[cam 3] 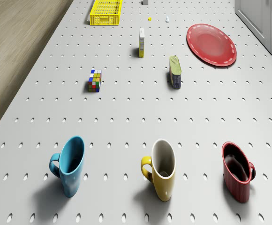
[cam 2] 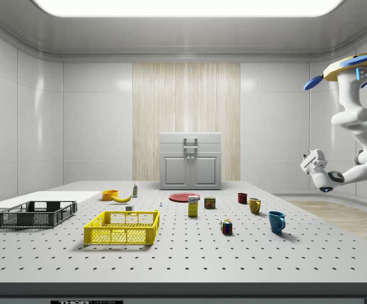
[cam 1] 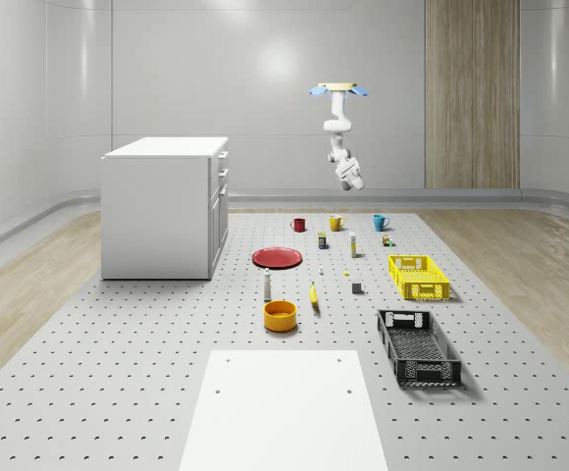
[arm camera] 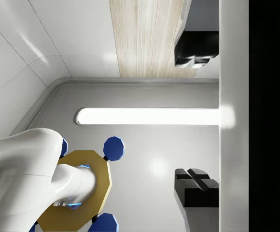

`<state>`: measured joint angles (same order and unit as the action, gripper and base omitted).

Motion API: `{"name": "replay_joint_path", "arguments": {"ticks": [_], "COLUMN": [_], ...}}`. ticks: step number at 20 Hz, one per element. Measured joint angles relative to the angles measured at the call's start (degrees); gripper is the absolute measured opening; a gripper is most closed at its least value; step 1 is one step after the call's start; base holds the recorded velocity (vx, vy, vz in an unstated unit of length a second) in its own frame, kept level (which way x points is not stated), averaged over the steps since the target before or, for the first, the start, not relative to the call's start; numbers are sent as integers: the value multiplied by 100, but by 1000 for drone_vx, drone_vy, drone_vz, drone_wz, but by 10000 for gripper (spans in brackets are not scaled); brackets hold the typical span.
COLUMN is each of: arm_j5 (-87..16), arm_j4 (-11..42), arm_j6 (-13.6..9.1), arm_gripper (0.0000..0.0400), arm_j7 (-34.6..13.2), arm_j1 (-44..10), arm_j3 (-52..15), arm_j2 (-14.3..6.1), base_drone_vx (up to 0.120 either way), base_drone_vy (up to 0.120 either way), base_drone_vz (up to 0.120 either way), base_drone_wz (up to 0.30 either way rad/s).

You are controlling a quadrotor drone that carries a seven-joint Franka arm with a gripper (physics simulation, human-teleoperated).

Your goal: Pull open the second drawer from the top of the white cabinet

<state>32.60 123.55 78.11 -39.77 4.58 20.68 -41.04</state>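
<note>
The white cabinet (cam 1: pixel 162 208) stands at the whole-scene view's left, its drawer fronts facing right. The second drawer from the top (cam 1: pixel 222 182) is closed; in the side view it (cam 2: pixel 190 150) sits under the top drawer, flush with the cabinet (cam 2: pixel 190 171). The drone (cam 1: pixel 339 90) hovers high over the far end of the table, above the row of mugs. Its arm hangs down and the gripper (cam 1: pixel 351 178) is in the air, far to the right of the cabinet. In the wrist view the gripper (arm camera: pixel 198 121) faces the ceiling and the drone body, fingers (arm camera: pixel 198 186) wide apart, holding nothing.
A red mug (cam 3: pixel 238 171), a yellow mug (cam 3: pixel 162 168) and a blue mug (cam 3: pixel 70 164) stand below the drone. A red plate (cam 1: pixel 278 257), a can (cam 3: pixel 175 71), a box (cam 3: pixel 141 42), a puzzle cube (cam 3: pixel 94 80), a yellow crate (cam 1: pixel 418 276) and a black crate (cam 1: pixel 418 345) lie on the table.
</note>
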Motion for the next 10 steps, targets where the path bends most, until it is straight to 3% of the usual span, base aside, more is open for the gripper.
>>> {"name": "replay_joint_path", "arguments": {"ticks": [1,4,10], "arm_j5": [450,1438,2328], "arm_j4": [181,654,1193], "arm_j6": [-3,10,116], "arm_gripper": [307,305,302], "arm_j7": [77,251,401], "arm_j1": [105,399,858], "arm_j3": [295,953,1632], "arm_j2": [-22,-101,-280], "base_drone_vx": [120,120,120], "base_drone_vy": [-120,-120,-120], "base_drone_vz": [0,120,120], "base_drone_wz": [0,0,0]}}
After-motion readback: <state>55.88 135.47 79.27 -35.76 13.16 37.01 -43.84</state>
